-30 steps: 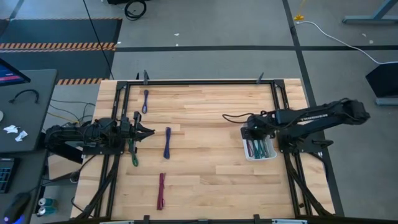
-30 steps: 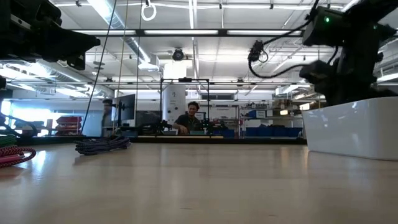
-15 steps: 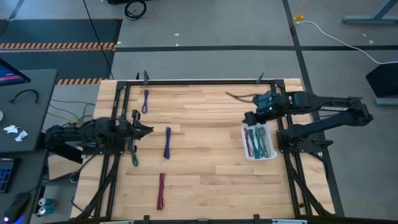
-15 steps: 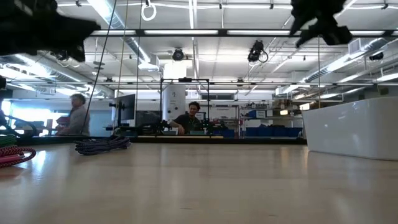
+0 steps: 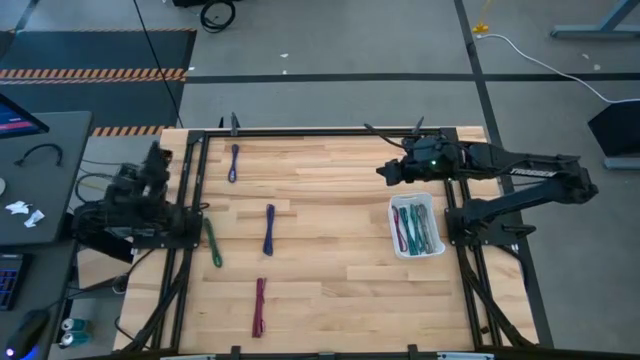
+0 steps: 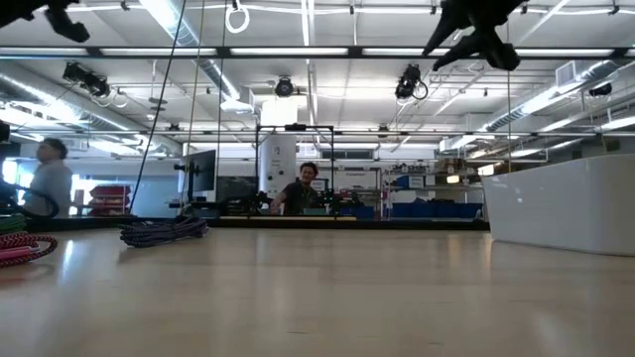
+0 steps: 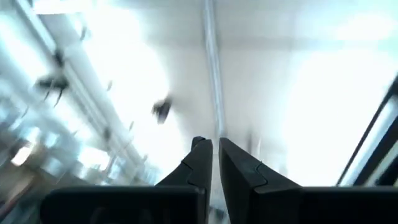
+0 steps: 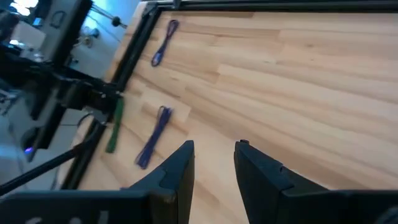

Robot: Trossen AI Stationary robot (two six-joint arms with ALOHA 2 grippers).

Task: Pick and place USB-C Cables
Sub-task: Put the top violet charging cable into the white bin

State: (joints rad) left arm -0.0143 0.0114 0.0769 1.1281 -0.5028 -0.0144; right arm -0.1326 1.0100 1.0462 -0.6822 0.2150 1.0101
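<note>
Wooden tabletop [image 5: 330,240] first, from overhead: four USB-C cables are still loose on it, a purple cable [image 5: 233,162] near the far left corner, a blue cable [image 5: 269,229] mid-table, a green cable [image 5: 213,241] by the left rail and a maroon cable [image 5: 259,306] toward the near edge. Several more lie in the white tray [image 5: 417,226] on the right. A second ago my right gripper [image 5: 384,172] was down over that tray; now it has lifted and swung toward the far side, off the tray. I read that as a drop completed and the arm heading out for another cable. My left gripper [image 5: 157,158] has pulled off the table, back over its own base at the left edge.

At table height, the right gripper [image 6: 474,38] hangs high near the ceiling lights, well above the tray [image 6: 561,203], which it was down over a second ago. A coiled magenta bundle [image 6: 25,247] sits at the far left, a dark bundle [image 6: 164,230] behind it.

Left wrist: the fingers [image 7: 198,163] point up at the ceiling, nearly touching, nothing between them.

Right wrist: the fingers [image 8: 179,167] stand parted and empty, looking across the table at the blue cable [image 8: 153,144], the green one [image 8: 114,124] and the purple one [image 8: 164,42]. The blue looks the likeliest next pick.
</note>
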